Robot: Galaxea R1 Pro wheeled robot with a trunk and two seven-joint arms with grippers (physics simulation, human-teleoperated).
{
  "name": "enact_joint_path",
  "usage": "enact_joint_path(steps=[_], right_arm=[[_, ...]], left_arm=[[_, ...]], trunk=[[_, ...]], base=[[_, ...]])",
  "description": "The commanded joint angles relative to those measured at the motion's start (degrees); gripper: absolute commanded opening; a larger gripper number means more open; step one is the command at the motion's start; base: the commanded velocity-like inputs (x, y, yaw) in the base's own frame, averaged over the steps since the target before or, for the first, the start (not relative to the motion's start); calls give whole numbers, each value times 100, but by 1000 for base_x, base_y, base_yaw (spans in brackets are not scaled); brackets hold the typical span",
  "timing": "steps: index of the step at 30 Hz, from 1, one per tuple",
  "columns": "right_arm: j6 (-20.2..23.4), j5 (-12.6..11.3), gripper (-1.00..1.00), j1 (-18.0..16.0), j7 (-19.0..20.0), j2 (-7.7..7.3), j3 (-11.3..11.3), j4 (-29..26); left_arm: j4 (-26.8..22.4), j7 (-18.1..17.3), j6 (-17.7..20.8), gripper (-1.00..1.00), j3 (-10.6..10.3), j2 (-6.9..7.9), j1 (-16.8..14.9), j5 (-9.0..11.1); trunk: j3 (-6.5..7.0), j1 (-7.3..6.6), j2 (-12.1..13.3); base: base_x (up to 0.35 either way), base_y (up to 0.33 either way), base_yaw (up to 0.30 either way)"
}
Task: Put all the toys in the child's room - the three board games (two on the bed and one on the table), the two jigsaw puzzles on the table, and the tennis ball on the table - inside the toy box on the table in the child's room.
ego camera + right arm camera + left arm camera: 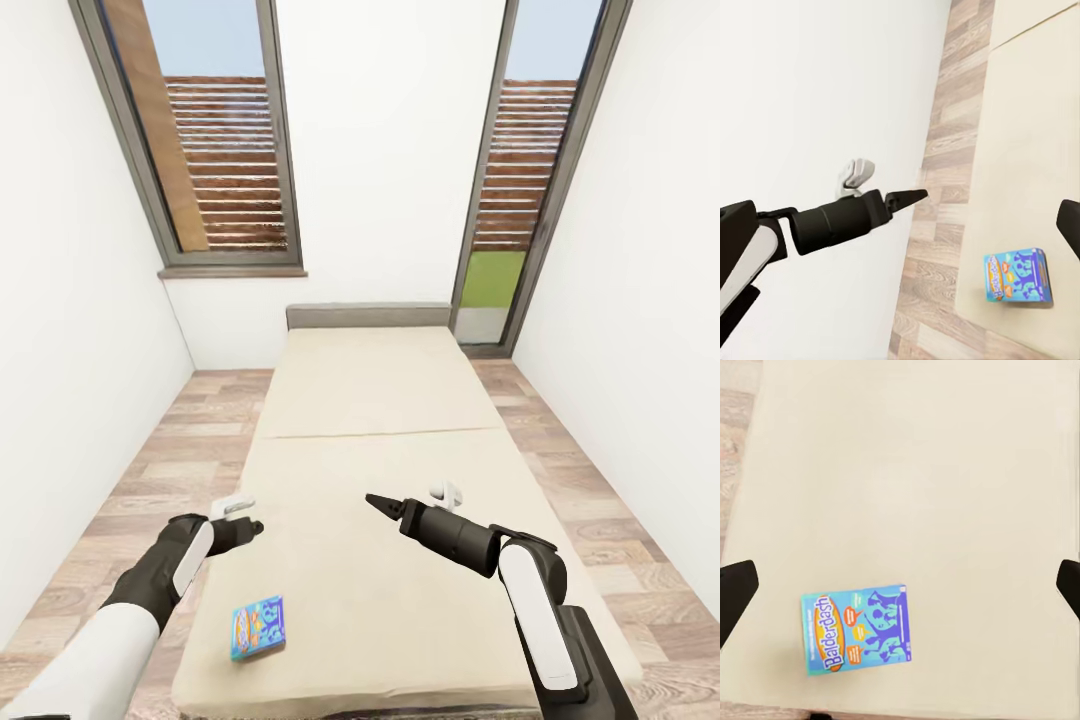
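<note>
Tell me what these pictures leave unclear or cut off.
- Left hand, head view: too small to tell open or shut. In the left wrist view, its black fingertips are cut by the edges.
- Small blue-teal cardboard game box, head view: lettering too small; its title reads in the left wrist view.
- Right hand: finger gap unclear.

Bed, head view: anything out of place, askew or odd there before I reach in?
Just one thing: the blue board game lies flat near the foot corner of the bed on the robot's left, turned slightly askew to the mattress edge. No damage or spill shows. Both tools hover clear of it.
</note>
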Motion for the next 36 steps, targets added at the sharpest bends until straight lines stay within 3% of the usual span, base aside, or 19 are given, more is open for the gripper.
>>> enact_joint_path(steps=[1,9,36], right_arm=[[19,51,100,-5,49,3,-8,-2],[9,64,100,-5,29,2,-16,-2],[2,59,100,-7,33,-5,-25,23]], left_arm=[[-12,16,31,100,7,16,-120,57],[18,8,-68,100,11,66,-367,53],[11,-29,-89,100,18,185,-411,95]], trunk=[[-22,3,-12],[-97,3,-12],[-352,3,-12]], base=[[0,0,0],[0,0,0],[0,0,0]])
